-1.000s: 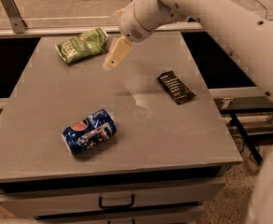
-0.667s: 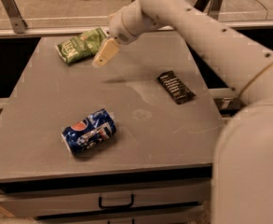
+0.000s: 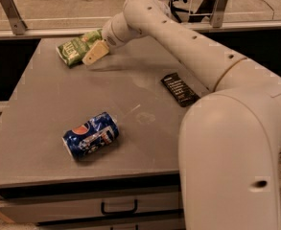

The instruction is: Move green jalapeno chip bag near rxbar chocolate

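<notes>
Camera view: gripper [image 3: 88, 58] overlapping chip bag [image 3: 72, 50]

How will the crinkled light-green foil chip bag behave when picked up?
The light-green foil chip bag looks crinkled, so it is probably light and floppy. Lying flat on the grey table, it should slide rather than roll. The gripper is close beside it.

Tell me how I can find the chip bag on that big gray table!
Look at the gray table and go to its far left corner. The green jalapeno chip bag lies there, with the gripper at its right end. It is the only green, crinkly thing: the soda can is blue, near the front, and the rxbar chocolate is dark and flat, on the right.
</notes>
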You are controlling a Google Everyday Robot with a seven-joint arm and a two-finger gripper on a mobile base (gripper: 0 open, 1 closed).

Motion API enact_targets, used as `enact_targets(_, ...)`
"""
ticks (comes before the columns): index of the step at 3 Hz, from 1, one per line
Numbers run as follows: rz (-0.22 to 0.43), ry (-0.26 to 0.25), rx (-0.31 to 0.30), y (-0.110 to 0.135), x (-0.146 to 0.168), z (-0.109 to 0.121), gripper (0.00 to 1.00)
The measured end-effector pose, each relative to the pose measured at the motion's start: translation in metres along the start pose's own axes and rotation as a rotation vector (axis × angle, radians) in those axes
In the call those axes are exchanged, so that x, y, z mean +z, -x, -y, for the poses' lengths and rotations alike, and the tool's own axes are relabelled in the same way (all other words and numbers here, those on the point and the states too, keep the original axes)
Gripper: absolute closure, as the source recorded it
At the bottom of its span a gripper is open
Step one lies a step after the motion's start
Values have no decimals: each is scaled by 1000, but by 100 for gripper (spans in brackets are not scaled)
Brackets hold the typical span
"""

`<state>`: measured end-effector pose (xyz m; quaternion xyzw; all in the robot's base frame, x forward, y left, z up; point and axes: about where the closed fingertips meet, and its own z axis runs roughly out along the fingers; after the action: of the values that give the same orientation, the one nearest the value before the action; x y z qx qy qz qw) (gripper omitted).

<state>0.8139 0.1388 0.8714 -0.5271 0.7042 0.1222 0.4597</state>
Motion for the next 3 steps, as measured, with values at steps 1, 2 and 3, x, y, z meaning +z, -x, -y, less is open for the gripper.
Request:
enact_targets(1,-6,-14,90,1,22,9,19)
enact_targets(2,-9,-19,122,1,31,15,42)
enact_targets(3,-19,-27,102,-3,20,18,65)
